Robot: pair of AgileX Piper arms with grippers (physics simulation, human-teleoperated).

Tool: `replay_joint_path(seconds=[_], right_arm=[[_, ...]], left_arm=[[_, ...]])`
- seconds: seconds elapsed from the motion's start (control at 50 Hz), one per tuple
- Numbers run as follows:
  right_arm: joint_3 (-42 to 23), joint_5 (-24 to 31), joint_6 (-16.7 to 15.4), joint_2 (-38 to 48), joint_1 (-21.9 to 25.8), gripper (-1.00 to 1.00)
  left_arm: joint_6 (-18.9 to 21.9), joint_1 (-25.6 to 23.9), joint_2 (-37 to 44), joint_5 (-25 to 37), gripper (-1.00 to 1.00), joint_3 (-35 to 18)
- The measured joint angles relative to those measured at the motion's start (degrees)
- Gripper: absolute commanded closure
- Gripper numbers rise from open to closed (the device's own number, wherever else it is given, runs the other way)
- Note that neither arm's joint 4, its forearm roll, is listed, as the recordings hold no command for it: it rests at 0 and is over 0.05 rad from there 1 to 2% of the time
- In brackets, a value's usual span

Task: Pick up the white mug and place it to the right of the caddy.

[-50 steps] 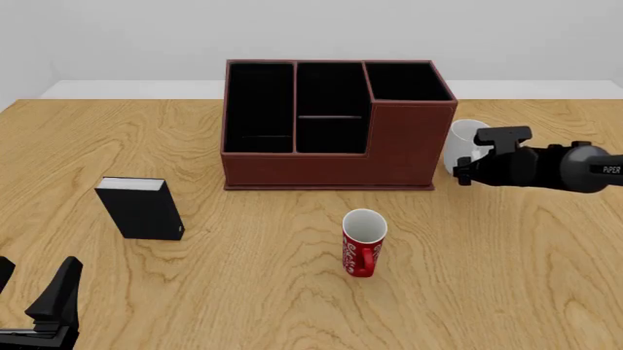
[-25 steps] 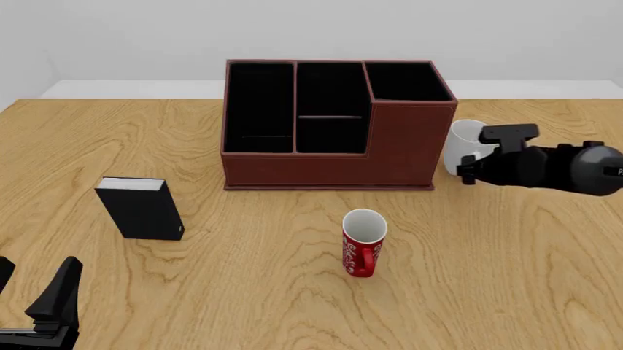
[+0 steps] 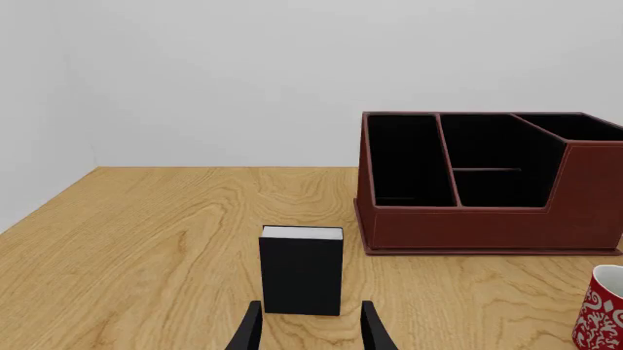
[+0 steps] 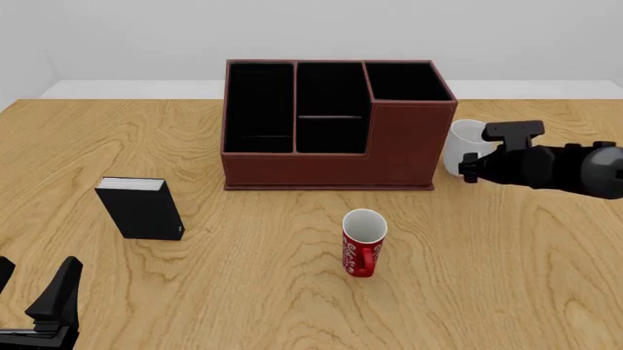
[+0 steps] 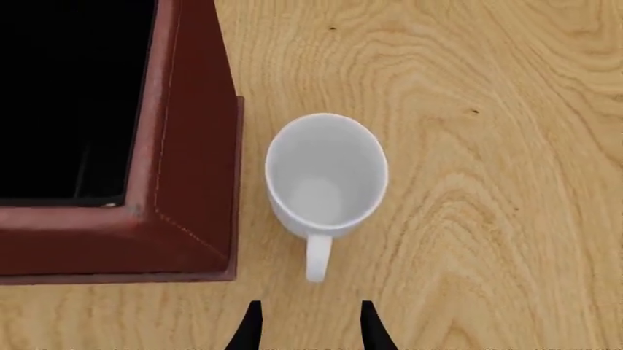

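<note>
The white mug (image 4: 465, 144) stands upright on the table just right of the caddy (image 4: 399, 149), with a small gap between them. In the right wrist view the mug (image 5: 326, 175) shows from above, empty, its handle pointing toward the fingers, beside the caddy's wall (image 5: 185, 153). My right gripper (image 4: 470, 169) hovers by the mug's right side; its fingers (image 5: 251, 327) are apart and hold nothing. My left gripper (image 4: 44, 306) is open and empty at the near left table edge, far from the mug. The caddy also shows in the left wrist view (image 3: 467, 222).
A red mug with white lettering (image 4: 363, 243) stands in front of the caddy and also shows in the left wrist view (image 3: 599, 310). A small black book-like box (image 4: 141, 208) stands at the left, right ahead of the left gripper (image 3: 309, 332).
The right arm has drawn back a little to the right, away from the white mug. The mug stays where it was. The left arm has not moved.
</note>
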Motion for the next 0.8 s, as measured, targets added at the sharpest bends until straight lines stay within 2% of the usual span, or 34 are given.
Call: replay_joint_path(seconds=[0.8], right_arm=[[3.17,0.48,0.22,-6.47,0.67,-1.0]], left_arm=[[0.0,0.0,-0.01,0.0,-1.0,0.0]])
